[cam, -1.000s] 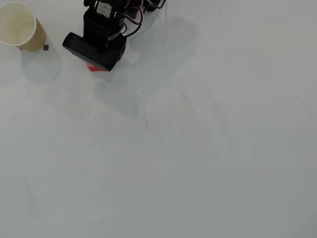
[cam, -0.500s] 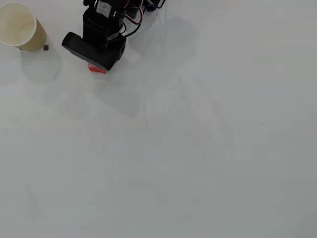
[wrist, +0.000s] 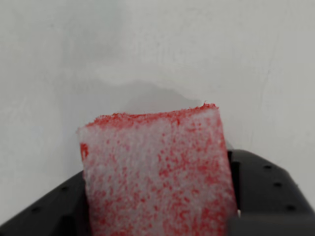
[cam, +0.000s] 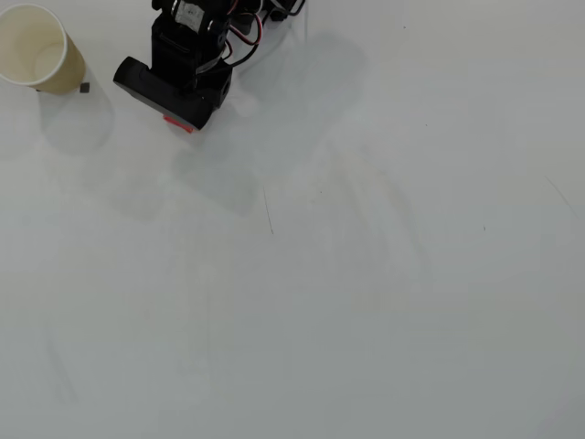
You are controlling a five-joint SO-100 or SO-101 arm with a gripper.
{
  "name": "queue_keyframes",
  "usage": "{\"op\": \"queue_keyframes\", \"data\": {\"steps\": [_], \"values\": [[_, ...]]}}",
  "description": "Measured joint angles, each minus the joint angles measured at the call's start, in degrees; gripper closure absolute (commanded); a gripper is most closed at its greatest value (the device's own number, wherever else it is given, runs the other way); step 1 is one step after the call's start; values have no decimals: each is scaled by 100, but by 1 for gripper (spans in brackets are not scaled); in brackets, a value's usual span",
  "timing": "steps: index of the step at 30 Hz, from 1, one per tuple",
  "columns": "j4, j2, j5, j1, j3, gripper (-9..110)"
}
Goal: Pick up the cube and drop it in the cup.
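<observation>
Red shows as one thin sliver in the overhead view: the single cube peeks out from under the lower edge of the black arm in the upper left of the frame. In the wrist view that cube fills the lower middle, its whitish face speckled with red, wedged between the black sides of the claw, which is closed against it on the left and right. The claw itself shows at the end of the arm in the overhead view. One tan paper cup sits at the far upper left corner of the overhead view, its cream inside showing, well apart from the cube. One tiny dark speck lies just beside the cup's lower right. The white desk carries faint scuffs and one thin dark hairline mark near the centre. No writing or label can be read on anything
</observation>
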Motion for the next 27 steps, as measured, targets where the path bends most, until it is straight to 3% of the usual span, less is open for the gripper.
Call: {"op": "queue_keyframes", "data": {"steps": [14,27], "values": [[9,369,53,-26,0,84],[18,1898,53,-940,9,84]]}}
